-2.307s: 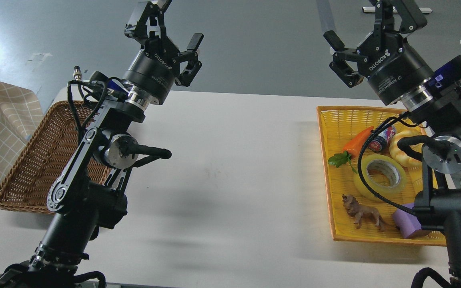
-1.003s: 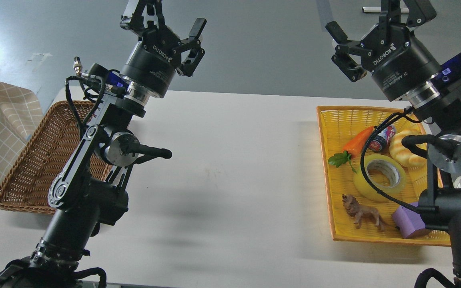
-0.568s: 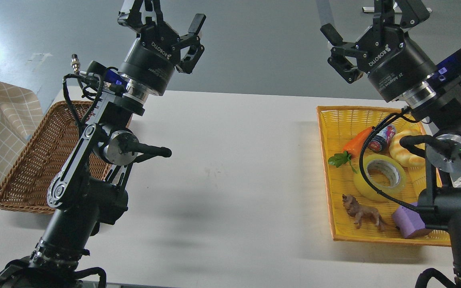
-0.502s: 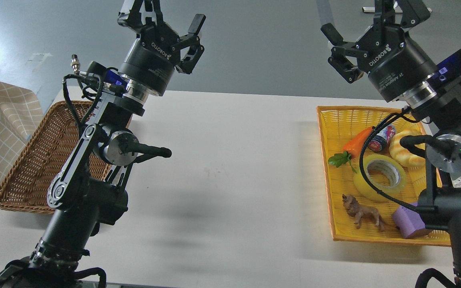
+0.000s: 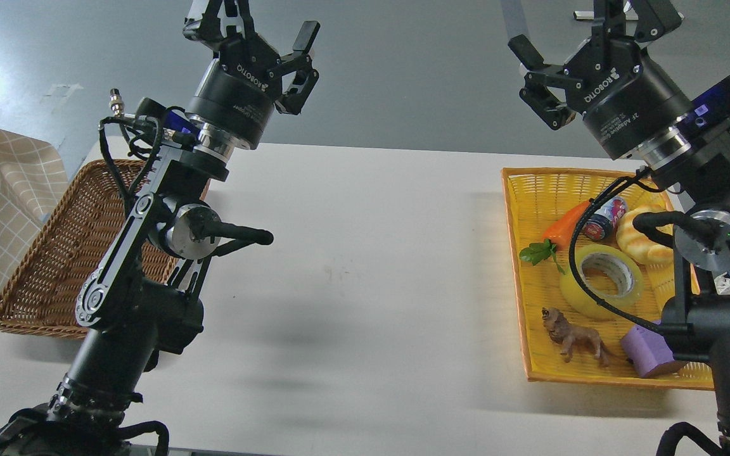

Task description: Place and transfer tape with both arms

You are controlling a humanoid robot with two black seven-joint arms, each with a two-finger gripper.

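The tape [image 5: 601, 280] lies flat, hole upward, in the yellow basket [image 5: 526, 266] at the table's right side, with a toy lion [image 5: 573, 341] nearer and a carrot [image 5: 564, 224] beyond. High above and behind it hangs the right gripper [image 5: 577, 28], fingers wide, empty. The left gripper [image 5: 248, 31], also wide and empty, is well apart across the table, so the right arm looks nearer.

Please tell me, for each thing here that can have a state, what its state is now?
left pincer: open, holding nothing, raised
right pincer: open, holding nothing, raised
tape: lying flat in the yellow basket, ungrasped
brown wicker basket: nothing visible inside
toy lion: on its side
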